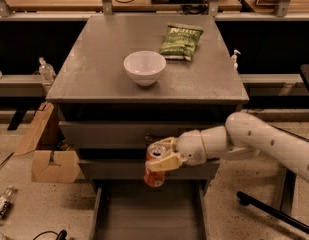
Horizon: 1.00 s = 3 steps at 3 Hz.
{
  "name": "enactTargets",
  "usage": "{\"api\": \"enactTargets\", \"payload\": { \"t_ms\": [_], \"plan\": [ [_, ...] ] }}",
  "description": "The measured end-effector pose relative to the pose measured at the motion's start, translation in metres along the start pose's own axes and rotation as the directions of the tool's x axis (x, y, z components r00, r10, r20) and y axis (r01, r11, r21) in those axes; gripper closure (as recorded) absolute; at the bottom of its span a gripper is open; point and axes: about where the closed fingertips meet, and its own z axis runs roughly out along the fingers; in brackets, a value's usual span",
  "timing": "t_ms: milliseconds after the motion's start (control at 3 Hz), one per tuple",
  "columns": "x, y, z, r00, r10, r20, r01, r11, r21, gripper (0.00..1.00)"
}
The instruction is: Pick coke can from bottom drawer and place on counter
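The coke can (154, 170) is a red-orange can with a silver top, held upright in the air in front of the middle drawer. My gripper (163, 158) is shut on the coke can, with its cream fingers (166, 162) around the can's upper part, and my white arm comes in from the right. The bottom drawer (149, 216) is pulled open below the can, its flat grey floor bare. The counter (99, 64) is the grey cabinet top above and behind the gripper.
A white bowl (144, 67) and a green chip bag (181, 41) rest on the counter. Cardboard boxes (46, 149) stand on the floor at the left. A black chair base (274, 211) is at the right. A wooden desk runs behind the cabinet.
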Motion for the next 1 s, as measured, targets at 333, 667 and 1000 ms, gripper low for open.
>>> {"api": "enactTargets", "payload": {
  "t_ms": [333, 667, 1000],
  "plan": [
    [-0.087, 0.01, -0.04, 0.999, 0.006, -0.043, 0.0, 0.9924, 0.123, 1.0],
    [-0.143, 0.015, -0.059, 0.997, 0.009, -0.073, 0.006, 0.979, 0.204, 1.0],
    [-0.18, 0.008, -0.068, 0.997, -0.013, -0.08, 0.034, 0.9631, 0.267, 1.0]
  ]
}}
